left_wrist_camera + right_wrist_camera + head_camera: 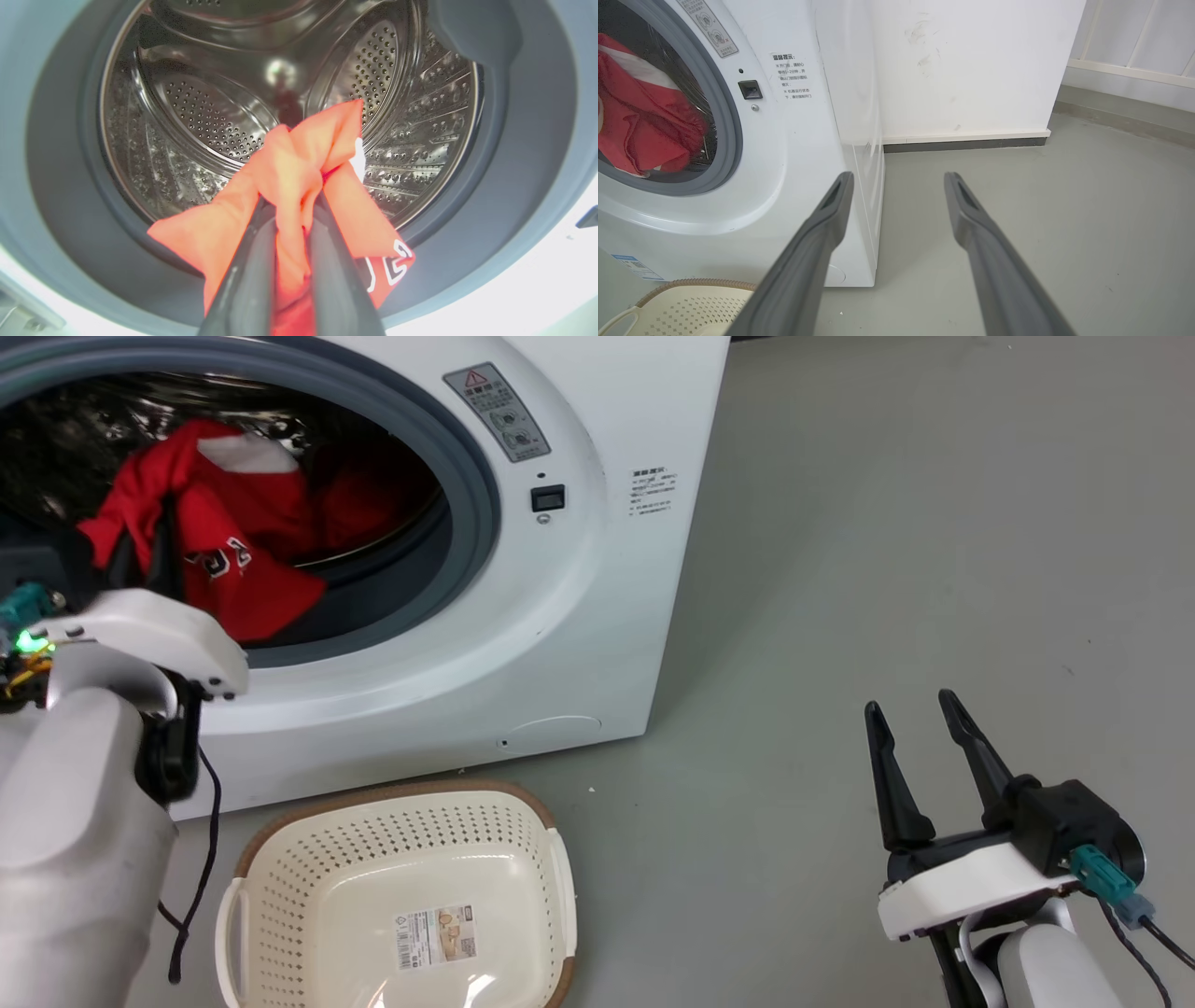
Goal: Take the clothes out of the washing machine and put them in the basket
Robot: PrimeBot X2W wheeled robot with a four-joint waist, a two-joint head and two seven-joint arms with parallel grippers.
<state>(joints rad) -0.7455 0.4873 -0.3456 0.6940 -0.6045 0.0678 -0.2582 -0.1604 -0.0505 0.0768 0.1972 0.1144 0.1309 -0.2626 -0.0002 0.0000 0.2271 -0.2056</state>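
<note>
- Jaws on the left gripper (290, 205) are clamped tight on a bunched fold of the clothes (289, 158), with red cloth squeezed between the two dark fingers.
- That grip sits right at the mouth of the washer (579, 616), level with the grey rubber rim, and the steel drum (210, 116) gleams behind it.
- From the head view, the clothes drape against the lower part of that rim. The rest lies inside the drum, and white lettering shows on the front fold.
- Over on the other side, the right gripper (910, 705) hovers above the floor (840, 523) with its jaws wide apart, well away from the porthole.
- Down low, the basket (401, 793) stands on the floor just in front of the washer, below the porthole, its base label in plain sight.
- On the right wrist view, the basket's brown rim peeks in at the bottom left, near the washer's front corner.
</note>
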